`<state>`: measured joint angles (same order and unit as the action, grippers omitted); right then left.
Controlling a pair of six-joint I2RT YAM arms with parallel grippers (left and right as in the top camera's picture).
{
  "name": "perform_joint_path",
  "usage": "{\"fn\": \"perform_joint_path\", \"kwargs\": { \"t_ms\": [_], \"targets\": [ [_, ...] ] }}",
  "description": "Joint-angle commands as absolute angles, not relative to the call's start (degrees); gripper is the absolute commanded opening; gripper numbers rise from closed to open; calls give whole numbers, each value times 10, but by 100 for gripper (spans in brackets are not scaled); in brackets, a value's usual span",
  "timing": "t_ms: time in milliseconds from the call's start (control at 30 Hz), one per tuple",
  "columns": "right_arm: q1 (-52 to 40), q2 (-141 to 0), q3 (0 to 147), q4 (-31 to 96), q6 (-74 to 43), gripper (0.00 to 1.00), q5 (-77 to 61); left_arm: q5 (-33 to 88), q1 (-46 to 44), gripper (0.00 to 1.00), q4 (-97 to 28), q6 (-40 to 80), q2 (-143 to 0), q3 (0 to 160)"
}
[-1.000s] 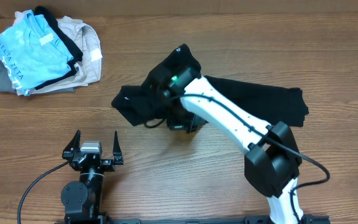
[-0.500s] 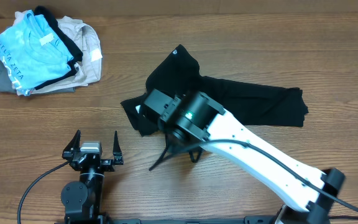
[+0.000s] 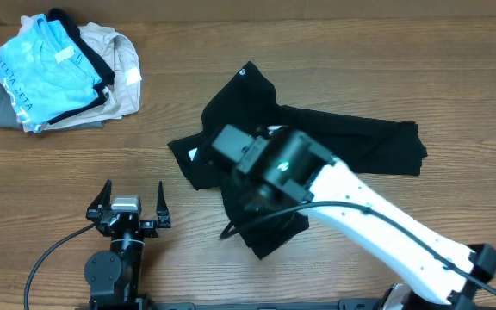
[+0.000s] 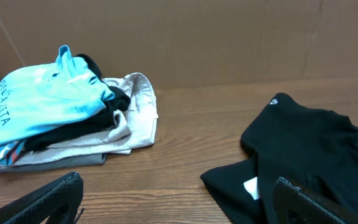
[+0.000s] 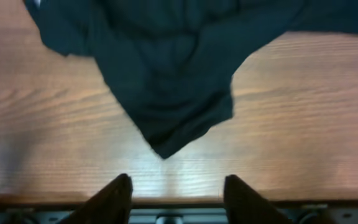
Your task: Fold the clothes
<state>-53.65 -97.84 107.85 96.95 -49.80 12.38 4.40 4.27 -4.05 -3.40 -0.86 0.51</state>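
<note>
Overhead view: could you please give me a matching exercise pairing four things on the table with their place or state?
Things:
1. black T-shirt
2. light blue shirt
3. left gripper
4. right gripper

Places or states:
A. on top of the clothes pile in the far left corner
B. open, high above the black fabric
C. crumpled across the middle of the table
D. open and empty, apart from all clothing

Pairs: 1-C, 2-A, 3-D, 4-B.
</note>
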Motion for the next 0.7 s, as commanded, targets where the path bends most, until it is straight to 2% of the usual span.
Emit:
{"fn": "perform_joint_path", "kwargs": {
  "t_ms": [0,33,233,400,667],
  "targets": [
    [-481,-922,1084,971,-497,90,177,41,46,100,-41,-43,-3,3],
    [-455,-912,1084,971,-497,100,187,41,46,100,-41,-43,-3,3],
    [-276,-873,1084,970,-489,100,188,41,46,100,-41,-43,-3,3],
    [-142,-878,1076,954,-432,100,188,41,46,100,-41,-43,-3,3],
    [14,-929,1069,851,-310,100,164,41,46,100,-41,-43,-3,3]
  ]
}}
